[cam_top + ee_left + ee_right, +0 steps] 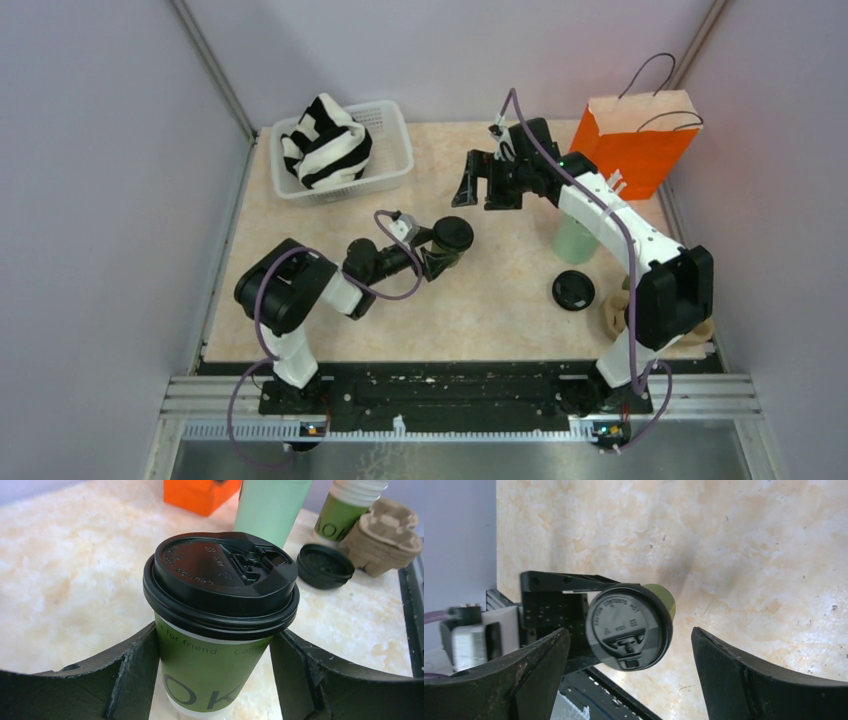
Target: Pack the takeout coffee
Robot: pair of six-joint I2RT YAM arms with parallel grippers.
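Left claw (215, 641) is pinching the lidded cup (210, 675), one dark finger pressed against each side of the green sleeve. The black lid is seated tight and the cup is upright near the middle of the table (500, 300), a touch left of centre. I can't tell whether its base sits on the tabletop. Right claw (478, 195) hangs just beyond it on the far side, fingers spread wide and holding nothing, its camera looking down on that lid. At the near right a loose black lid (574, 290) lies flat, with the pale mint tumbler (575, 240) just beyond it. There's a pulp cup carrier (382, 535) at the right edge, with a second green cup (342, 516) close beside it. The orange paper bag (640, 140) stands far right, and the white basket (395, 150) with a striped cloth (325, 145) sits far left.
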